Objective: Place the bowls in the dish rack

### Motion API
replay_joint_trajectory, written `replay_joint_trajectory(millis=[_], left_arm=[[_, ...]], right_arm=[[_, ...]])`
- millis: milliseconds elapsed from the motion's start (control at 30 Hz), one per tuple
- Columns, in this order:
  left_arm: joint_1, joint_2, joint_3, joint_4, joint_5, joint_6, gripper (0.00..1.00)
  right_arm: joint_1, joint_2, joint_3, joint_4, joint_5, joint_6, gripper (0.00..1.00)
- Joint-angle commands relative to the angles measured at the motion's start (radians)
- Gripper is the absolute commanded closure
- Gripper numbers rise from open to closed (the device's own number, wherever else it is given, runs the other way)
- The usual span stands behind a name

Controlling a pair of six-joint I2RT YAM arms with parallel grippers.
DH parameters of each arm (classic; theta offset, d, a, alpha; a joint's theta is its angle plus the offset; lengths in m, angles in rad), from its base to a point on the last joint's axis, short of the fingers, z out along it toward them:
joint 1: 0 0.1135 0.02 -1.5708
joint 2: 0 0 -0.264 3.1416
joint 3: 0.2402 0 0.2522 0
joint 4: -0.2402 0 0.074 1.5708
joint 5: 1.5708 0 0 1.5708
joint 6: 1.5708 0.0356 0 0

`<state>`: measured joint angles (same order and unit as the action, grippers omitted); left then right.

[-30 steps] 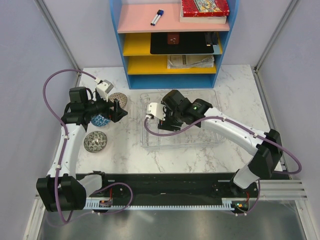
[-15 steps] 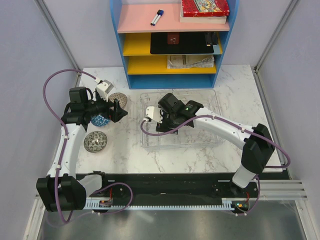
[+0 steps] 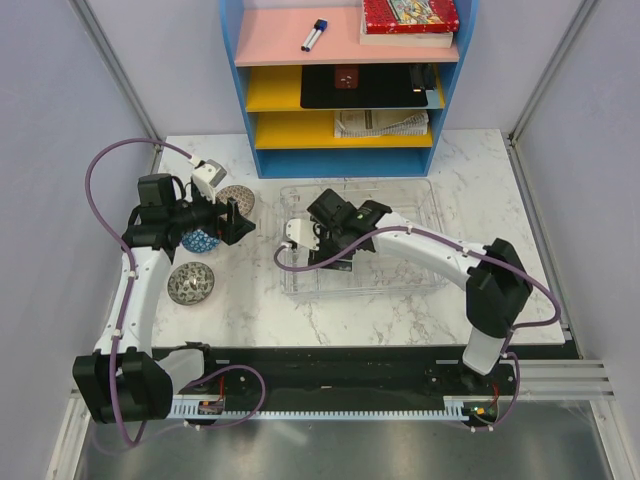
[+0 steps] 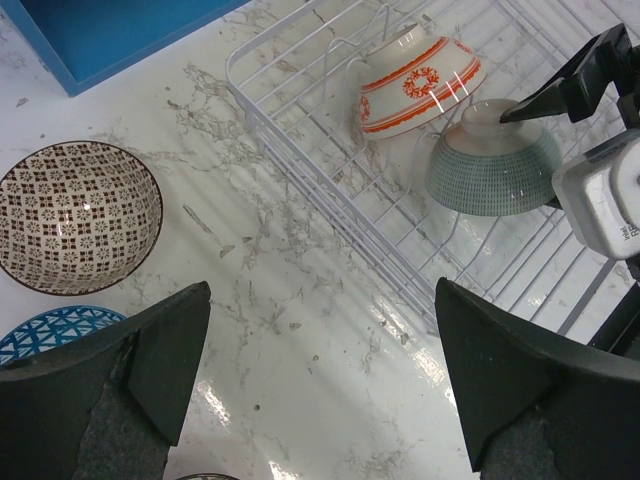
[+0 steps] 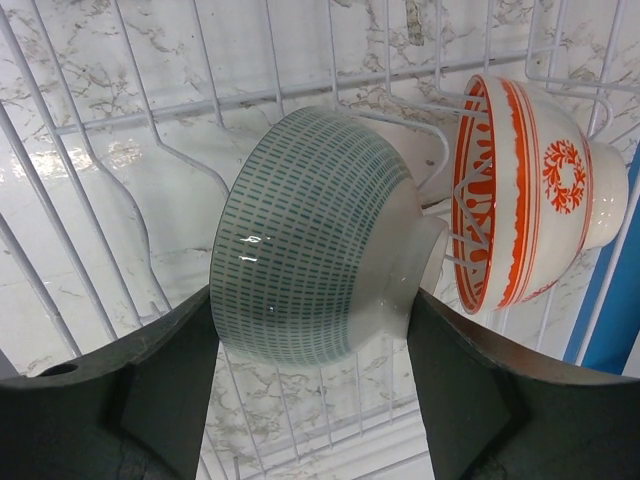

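Note:
The dish rack [image 3: 420, 200] is a clear tray with white wire dividers [image 4: 300, 150]. An orange-red and white bowl [image 5: 530, 200] stands on edge in it, also seen in the left wrist view [image 4: 415, 80]. My right gripper [image 5: 312, 298] is shut on a grey-green bowl [image 5: 310, 240], held on its side among the wires beside the orange one; it also shows in the left wrist view [image 4: 490, 160]. My left gripper [image 4: 320, 380] is open and empty above the table left of the rack. A brown patterned bowl [image 4: 75, 215], a blue bowl [image 4: 50, 330] and a grey speckled bowl [image 3: 190, 283] sit on the table.
A blue shelf unit [image 3: 345, 90] stands at the back behind the rack. Grey walls close in both sides. The left arm [image 3: 160, 215] hangs over the blue bowl [image 3: 197, 240]; the brown bowl [image 3: 236, 198] lies just behind its gripper [image 3: 240, 222].
My right gripper has moved down inside the rack with the grey-green bowl. The left arm has not moved.

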<state>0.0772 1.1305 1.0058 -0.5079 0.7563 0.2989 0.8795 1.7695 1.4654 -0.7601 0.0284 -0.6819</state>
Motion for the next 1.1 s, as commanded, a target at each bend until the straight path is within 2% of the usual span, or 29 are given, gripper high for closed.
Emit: replay_joint_trajectory(millis=[0, 167, 300, 333, 400, 433, 500, 533, 600, 667, 933, 1067], left_arm=[[0.006, 0.002, 0.001, 0.003, 0.032, 0.031, 0.00], [0.007, -0.001, -0.001, 0.002, 0.032, 0.029, 0.00], [0.007, -0.005, -0.003, 0.002, 0.032, 0.029, 0.00], [0.006, -0.005, -0.003, 0.002, 0.032, 0.029, 0.00], [0.009, -0.008, -0.003, 0.002, 0.034, 0.031, 0.00], [0.007, -0.008, -0.003, 0.002, 0.035, 0.032, 0.00], [0.007, -0.009, -0.004, 0.002, 0.038, 0.031, 0.00], [0.009, -0.009, -0.004, 0.002, 0.038, 0.031, 0.00], [0.009, -0.008, -0.004, 0.002, 0.038, 0.032, 0.00], [0.012, -0.009, -0.004, 0.002, 0.041, 0.032, 0.00], [0.012, -0.014, -0.004, 0.000, 0.038, 0.034, 0.00], [0.016, -0.014, 0.001, 0.002, -0.021, 0.036, 0.00]], right_arm=[[0.010, 0.036, 0.072, -0.021, 0.036, -0.062, 1.00], [0.016, 0.080, 0.122, -0.080, 0.038, -0.103, 0.99], [0.016, 0.126, 0.159, -0.100, 0.044, -0.116, 0.88], [0.016, 0.133, 0.164, -0.102, 0.053, -0.116, 0.79], [0.018, 0.146, 0.173, -0.102, 0.054, -0.116, 0.71], [0.018, 0.150, 0.174, -0.102, 0.056, -0.113, 0.57], [0.018, 0.156, 0.188, -0.104, 0.056, -0.105, 0.42], [0.016, 0.154, 0.188, -0.104, 0.057, -0.100, 0.31], [0.018, 0.145, 0.199, -0.104, 0.061, -0.094, 0.21], [0.016, 0.125, 0.202, -0.105, 0.056, -0.085, 0.03], [0.016, 0.064, 0.274, -0.162, 0.007, -0.064, 0.02], [0.015, -0.016, 0.296, -0.171, -0.012, -0.036, 0.02]])
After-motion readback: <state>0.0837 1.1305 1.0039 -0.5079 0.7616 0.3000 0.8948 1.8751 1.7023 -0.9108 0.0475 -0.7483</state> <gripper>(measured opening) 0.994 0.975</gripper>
